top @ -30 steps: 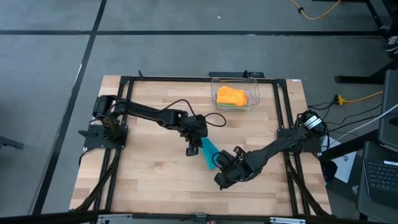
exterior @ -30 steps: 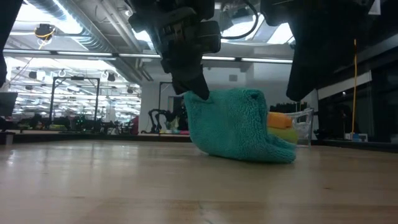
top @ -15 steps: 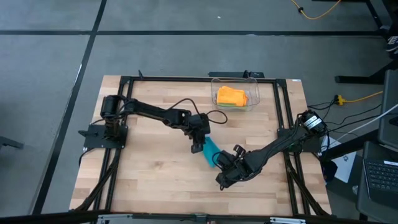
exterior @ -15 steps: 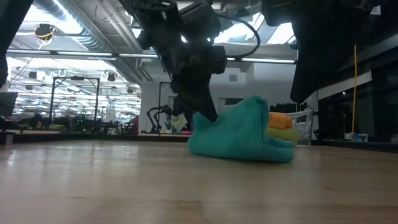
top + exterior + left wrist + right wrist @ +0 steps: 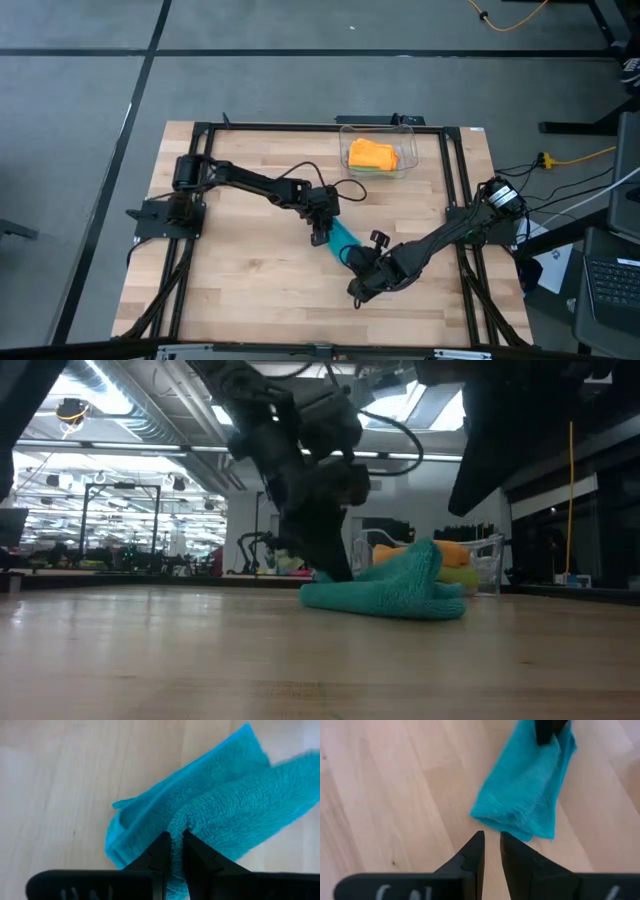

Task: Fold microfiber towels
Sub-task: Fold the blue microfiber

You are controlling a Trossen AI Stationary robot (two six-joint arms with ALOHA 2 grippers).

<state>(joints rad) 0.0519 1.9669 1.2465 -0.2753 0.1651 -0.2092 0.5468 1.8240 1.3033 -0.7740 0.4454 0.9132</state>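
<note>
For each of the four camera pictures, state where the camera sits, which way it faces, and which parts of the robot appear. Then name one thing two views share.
High view: above the table, facing straight down; both arms, the teal towel and the bin.
Low view: at tabletop height, facing level across into the room; arms drop in from above.
Left wrist view: on the left arm, looking past the left gripper, pinched on the towel.
Right wrist view: on the right arm, looking past the right gripper, empty, just short of the towel.
Shared: every view shows the teal towel.
</note>
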